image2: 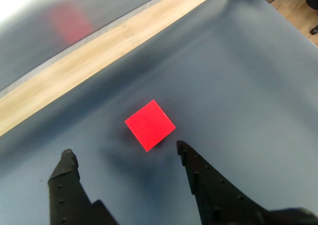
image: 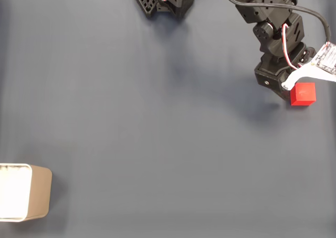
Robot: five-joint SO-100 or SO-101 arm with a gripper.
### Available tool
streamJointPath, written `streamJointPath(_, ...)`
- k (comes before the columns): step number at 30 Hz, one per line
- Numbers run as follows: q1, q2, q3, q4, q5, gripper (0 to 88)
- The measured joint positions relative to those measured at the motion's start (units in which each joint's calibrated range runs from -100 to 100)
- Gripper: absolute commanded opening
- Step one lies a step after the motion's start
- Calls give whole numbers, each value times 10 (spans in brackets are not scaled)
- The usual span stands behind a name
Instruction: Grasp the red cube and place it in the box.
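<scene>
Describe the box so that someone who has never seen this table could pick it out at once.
In the fixed view, start from the dark grey mat that covers the table and go to its lower left corner. There, cut by the picture's left edge, stands the box, far from the arm and the red cube. It alone is tan with rounded corners and a white inside.

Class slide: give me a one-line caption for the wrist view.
Open jaws of the gripper poised just short of the red cube on the dark mat.

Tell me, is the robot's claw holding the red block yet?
No, nothing is held. The gripper is open, and the red cube lies on the dark mat just ahead of the fingertips, untouched.
</scene>
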Motion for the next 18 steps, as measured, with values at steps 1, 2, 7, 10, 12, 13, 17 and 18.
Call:
streamJointPath(1, 0, 3, -2, -1, 0, 453)
streamJointPath(2, 0, 5, -3, -2, -1, 453)
streamJointPath(7, 0, 17, -15, -2, -6, 453)
streamJointPath(10, -2, 28, -26, -2, -9, 453)
streamJointPath(12, -4, 34, -33, -2, -9, 453)
streamJointPath(13, -5, 36, -37, -2, -10, 453)
streamJointPath(17, -8, 46, -45, -2, -14, 453)
streamJointPath(18, -8, 50, -48, -2, -14, 453)
